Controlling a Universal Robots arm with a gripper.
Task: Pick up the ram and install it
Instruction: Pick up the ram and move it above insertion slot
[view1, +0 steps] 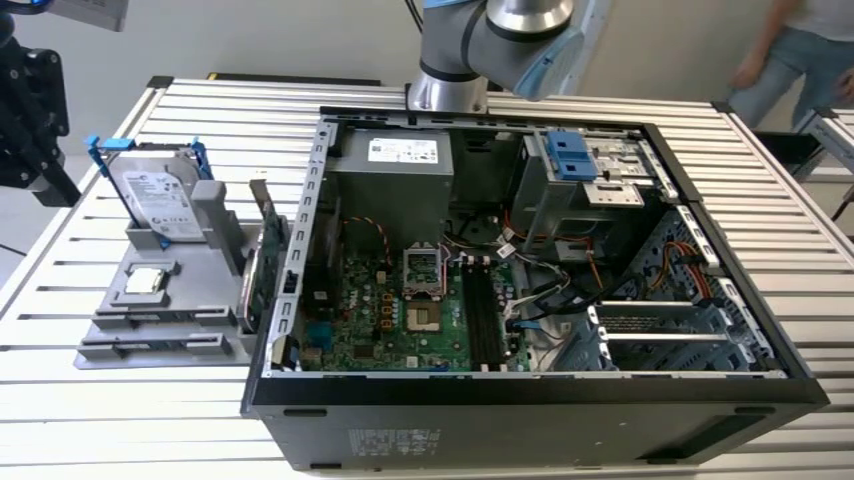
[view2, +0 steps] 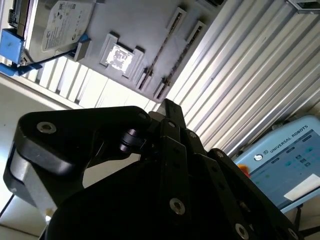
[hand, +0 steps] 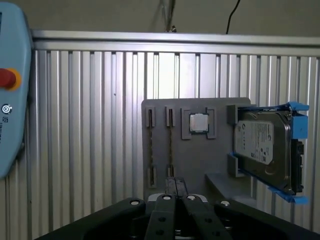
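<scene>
So the claw (hand: 175, 186) had its fingers pressed together in both wrist views, and I couldn't see anything pinched between them. It hung above the slatted desk (hand: 90, 125), just off the edge of the grey parts tray (hand: 195, 160). The ram (hand: 170, 145) looked to be standing on edge in the tray's slot nearer the processor chip (hand: 199, 122), so it showed as just a thin dark strip. I wouldn't swear to more than that. The hard drive (hand: 262, 145) with blue rails sat at the tray's other end. In the exterior view the open PC case (view1: 534, 400) lay just beside the tray, on the exterior view's right.
</scene>
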